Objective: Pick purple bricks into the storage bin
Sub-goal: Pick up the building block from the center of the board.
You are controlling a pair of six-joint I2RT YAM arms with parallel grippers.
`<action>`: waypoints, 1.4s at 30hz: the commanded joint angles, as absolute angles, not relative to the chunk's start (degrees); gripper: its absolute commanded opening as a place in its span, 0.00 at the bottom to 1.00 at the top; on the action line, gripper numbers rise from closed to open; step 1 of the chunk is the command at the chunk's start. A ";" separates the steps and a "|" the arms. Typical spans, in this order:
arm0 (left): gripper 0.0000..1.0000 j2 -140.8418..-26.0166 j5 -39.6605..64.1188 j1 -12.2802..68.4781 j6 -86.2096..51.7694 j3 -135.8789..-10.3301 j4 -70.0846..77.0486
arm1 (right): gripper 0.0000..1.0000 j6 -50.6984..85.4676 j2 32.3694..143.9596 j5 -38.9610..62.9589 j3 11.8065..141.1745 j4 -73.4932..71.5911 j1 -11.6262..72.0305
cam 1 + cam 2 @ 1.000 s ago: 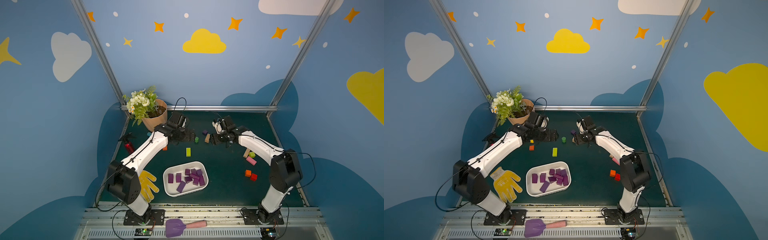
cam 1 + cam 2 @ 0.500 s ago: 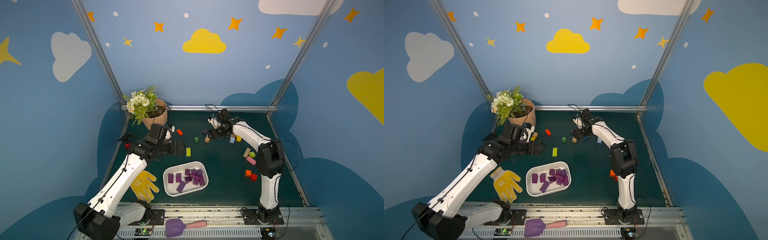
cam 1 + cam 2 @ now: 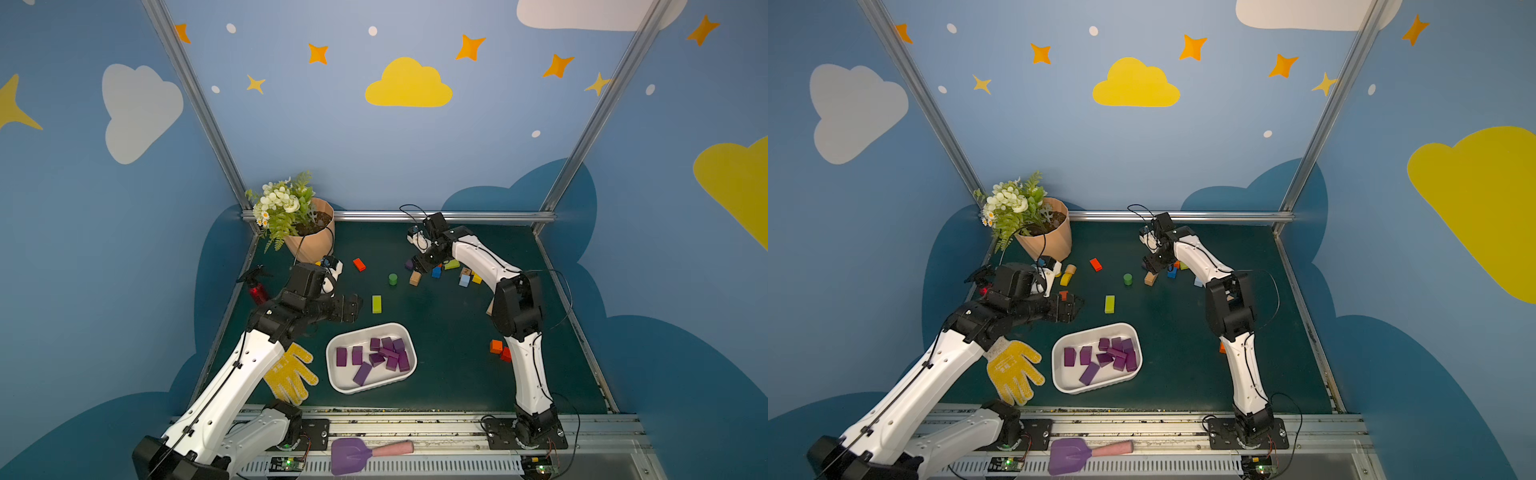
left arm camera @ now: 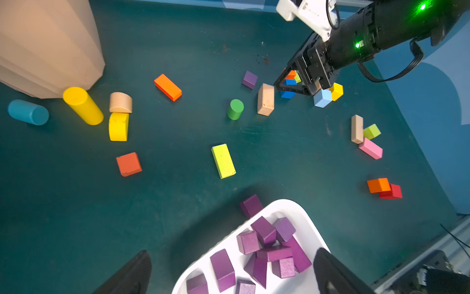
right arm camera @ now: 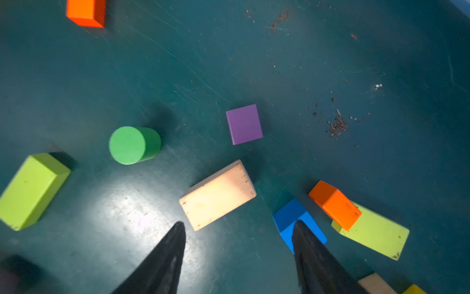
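The left gripper (image 4: 232,252) has its fingers (image 4: 134,269) spread wide with nothing between them. It hangs over the far left corner of the storage bin (image 3: 345,381), its arm rising from the base, forearm about level, wrist pointing toward the middle of the table (image 3: 449,332). Most purple bricks (image 3: 384,357) lie heaped inside the bin. In the left wrist view one more brick (image 4: 250,205) shows just outside the rim; whether it rests on the mat I cannot tell. A lime block (image 3: 376,304) lies just beside that gripper, and bare mat runs from the bin to the orange and red blocks by the right arm. Farther right a lone purple brick (image 5: 244,124) lies flat near the far rail, apart from its neighbours, with clear mat beyond it. The right gripper (image 5: 240,224) hovers near it, fingers (image 5: 173,249) partly apart and holding nothing. A tan block (image 5: 217,194) lies just ahead of the tips and a blue block (image 5: 290,216) is partly behind one finger. That arm stretches far forward, elbow high, wrist bent down.
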State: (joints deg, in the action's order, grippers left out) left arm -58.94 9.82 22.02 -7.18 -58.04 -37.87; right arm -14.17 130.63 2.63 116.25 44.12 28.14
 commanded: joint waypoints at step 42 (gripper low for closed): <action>1.00 -59.33 9.89 19.23 -7.71 -56.78 -34.56 | 0.50 -18.72 150.94 3.80 138.27 44.39 29.54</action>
State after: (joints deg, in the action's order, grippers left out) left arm -59.16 9.45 19.49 -7.51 -57.34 -35.35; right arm -18.24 150.02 3.16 136.68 43.99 29.45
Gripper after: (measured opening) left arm 0.997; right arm 0.516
